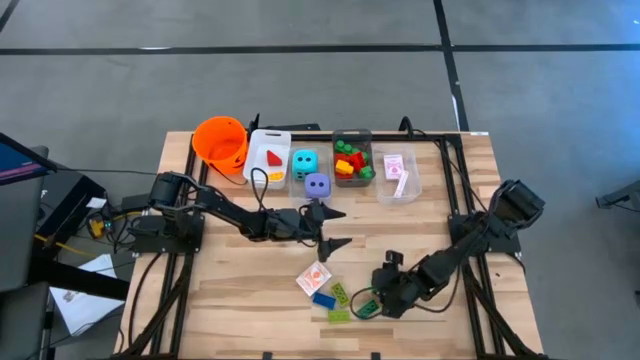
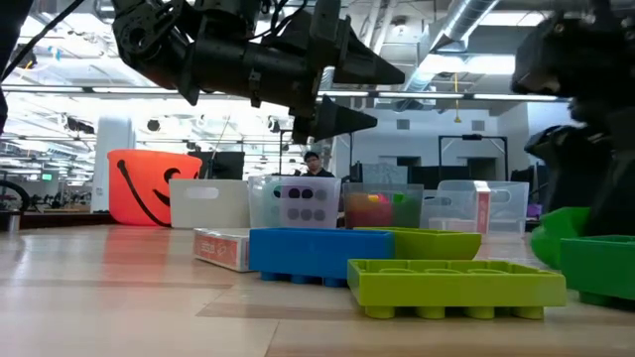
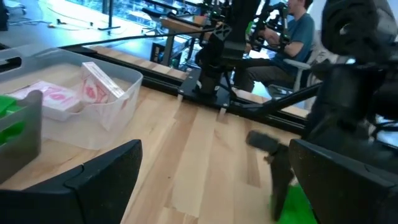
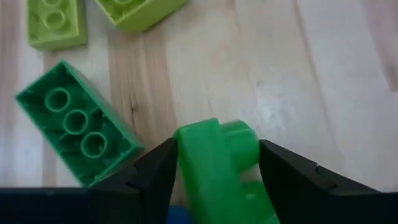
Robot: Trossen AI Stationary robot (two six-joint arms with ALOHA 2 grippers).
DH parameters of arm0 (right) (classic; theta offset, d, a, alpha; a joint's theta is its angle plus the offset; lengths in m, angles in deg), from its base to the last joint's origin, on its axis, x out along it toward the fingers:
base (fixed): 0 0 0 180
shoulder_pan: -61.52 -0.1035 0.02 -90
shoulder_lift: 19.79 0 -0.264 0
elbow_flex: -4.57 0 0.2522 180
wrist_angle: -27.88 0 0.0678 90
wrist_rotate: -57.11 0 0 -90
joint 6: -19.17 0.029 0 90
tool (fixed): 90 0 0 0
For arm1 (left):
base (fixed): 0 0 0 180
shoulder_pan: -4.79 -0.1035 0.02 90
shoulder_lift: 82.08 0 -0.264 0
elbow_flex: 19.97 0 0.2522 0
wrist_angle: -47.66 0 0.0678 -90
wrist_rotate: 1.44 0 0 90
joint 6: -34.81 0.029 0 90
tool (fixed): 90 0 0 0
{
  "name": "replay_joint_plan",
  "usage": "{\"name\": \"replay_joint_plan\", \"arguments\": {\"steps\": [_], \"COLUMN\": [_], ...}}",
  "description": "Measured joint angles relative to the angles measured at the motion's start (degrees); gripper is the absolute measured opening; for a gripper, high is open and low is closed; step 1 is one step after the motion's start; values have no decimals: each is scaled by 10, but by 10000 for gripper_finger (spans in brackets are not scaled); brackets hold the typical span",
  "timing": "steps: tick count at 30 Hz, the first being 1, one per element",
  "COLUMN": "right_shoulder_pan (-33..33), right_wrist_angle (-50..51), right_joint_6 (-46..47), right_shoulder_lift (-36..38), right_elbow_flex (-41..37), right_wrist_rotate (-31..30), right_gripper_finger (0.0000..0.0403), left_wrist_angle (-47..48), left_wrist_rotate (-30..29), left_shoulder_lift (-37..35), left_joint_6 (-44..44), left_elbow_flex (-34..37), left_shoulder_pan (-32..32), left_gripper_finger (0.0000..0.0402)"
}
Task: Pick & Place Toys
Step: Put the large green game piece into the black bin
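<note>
My right gripper (image 1: pixel 378 300) is low over the table's near right part, shut on a green brick (image 4: pixel 217 162). Beside it lie another green brick (image 4: pixel 78 124) with its hollow underside up, two lime bricks (image 4: pixel 56 22) (image 4: pixel 137 9), a blue brick (image 1: pixel 324 298) and a red-backed card pack (image 1: pixel 314 278), all flat on the wood. My left gripper (image 1: pixel 330 228) hangs open above the table's middle, over nothing. A teal die (image 1: pixel 304 161) and a purple die (image 1: pixel 317 185) sit at the back. My right gripper pinches the green brick between its two fingers, one on its studded face, the other on its underside. The fingers slant down from the table's right side. A stud (image 4: pixel 239 137) on the brick points sideways, at the right-hand finger. I cannot tell whether the brick touches the wood.
Along the far edge stand an orange bucket (image 1: pixel 220 140), a white bin (image 1: pixel 268 157) with a red wedge, a dark grey bin of bricks (image 1: pixel 352 160) and a clear bin of cards (image 1: pixel 397 172). Bare wood lies at the near left. A person sits beyond the table (image 3: pixel 298 31).
</note>
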Motion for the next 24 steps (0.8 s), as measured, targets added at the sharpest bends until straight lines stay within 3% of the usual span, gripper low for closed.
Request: {"name": "replay_joint_plan", "arguments": {"steps": [3,7,10,16,24], "right_shoulder_pan": [5,16,19,18,18], "right_wrist_angle": [15,25,54,157,382], "right_joint_6": [-3,-29,-34,9,203], "right_shoulder_lift": [-11,5,22,58,117], "right_elbow_flex": [6,15,17,42,89], "right_wrist_rotate": [22,37,19,-117,-329], "right_gripper_finger": [206,161,163,163,163], "left_wrist_angle": [-1,2,6,11,12], "left_wrist_rotate": [11,13,13,13,13], "left_shoulder_lift": [0,0,0,0,0], "left_joint_6": [1,0,-1,-3,-3], "left_elbow_flex": [0,0,0,0,0], "left_shoulder_pan": [0,0,0,4,6], "left_gripper_finger": [397,397,397,397,397]}}
